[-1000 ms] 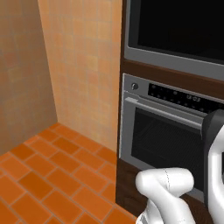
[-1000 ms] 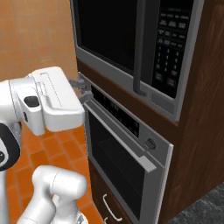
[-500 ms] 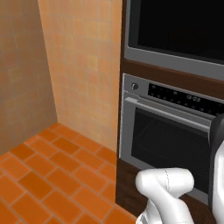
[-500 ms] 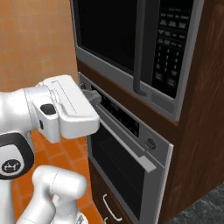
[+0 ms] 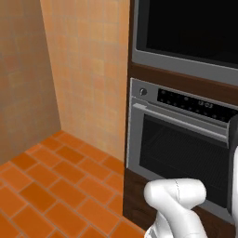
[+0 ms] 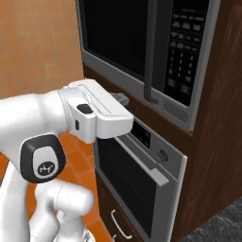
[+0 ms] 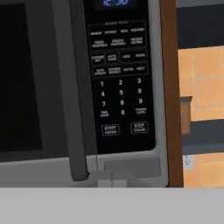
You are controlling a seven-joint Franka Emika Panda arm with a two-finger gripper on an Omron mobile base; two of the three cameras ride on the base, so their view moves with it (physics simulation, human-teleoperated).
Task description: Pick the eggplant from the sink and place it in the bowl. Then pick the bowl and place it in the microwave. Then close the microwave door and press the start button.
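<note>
- Gripper (image 6: 124,99) fingers pressed together, nothing between them.
- Microwave (image 6: 142,52) straight ahead of the fingertips; microwave door (image 7: 37,83) closed, its vertical handle (image 7: 75,96) just above and left of them.
- Keypad (image 7: 119,78) above the fingertips, START button (image 7: 110,129) nearest.
- Oven (image 5: 183,148) below the fingers.

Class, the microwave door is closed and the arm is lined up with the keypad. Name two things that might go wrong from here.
1. The start button sits close beside the stop button, so a slightly off-line push could hit the wrong key.
2. The shut gripper hangs near the microwave's lower frame and the door handle; reaching in may bump either before any key is touched.
</note>
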